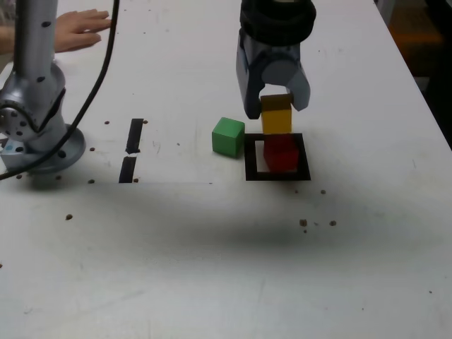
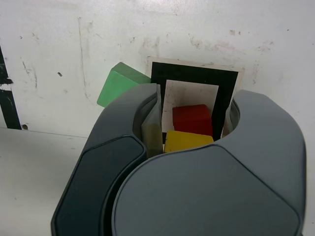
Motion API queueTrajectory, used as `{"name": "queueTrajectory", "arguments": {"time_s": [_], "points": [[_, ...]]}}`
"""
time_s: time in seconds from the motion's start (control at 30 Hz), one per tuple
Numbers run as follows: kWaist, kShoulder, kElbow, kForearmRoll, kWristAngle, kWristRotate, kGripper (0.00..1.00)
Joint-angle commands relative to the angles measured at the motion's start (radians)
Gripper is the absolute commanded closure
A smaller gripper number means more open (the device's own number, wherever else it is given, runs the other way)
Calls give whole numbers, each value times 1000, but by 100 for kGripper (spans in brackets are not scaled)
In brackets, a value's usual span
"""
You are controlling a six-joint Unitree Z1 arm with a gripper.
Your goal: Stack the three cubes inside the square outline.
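My gripper (image 1: 276,106) is shut on the yellow cube (image 1: 276,119), holding it upright over the red cube (image 1: 281,154). The red cube sits inside the black square outline (image 1: 251,159), toward its right side in the exterior view. I cannot tell whether the yellow cube touches the red one. The green cube (image 1: 228,136) rests on the table just outside the outline's left edge in the exterior view. In the wrist view, the yellow cube (image 2: 187,141) sits between the fingers of my gripper (image 2: 194,101), with the red cube (image 2: 193,119), the outline (image 2: 197,74) and the green cube (image 2: 115,86) beyond.
The arm's silver base (image 1: 35,134) stands at the exterior view's left, with a black cable (image 1: 106,63) hanging by it. A person's hand (image 1: 81,30) rests at the far left. Two short black tape strips (image 1: 134,135) lie left of the green cube. Small brown specks (image 1: 304,223) dot the table.
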Motion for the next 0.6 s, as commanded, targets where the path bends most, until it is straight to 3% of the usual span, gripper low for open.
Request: {"name": "queueTrajectory", "arguments": {"time_s": [0.0,0.57], "points": [[-4,6,5,-4,1,-3,89],[-4,43,29,-69,2,-8,83]]}}
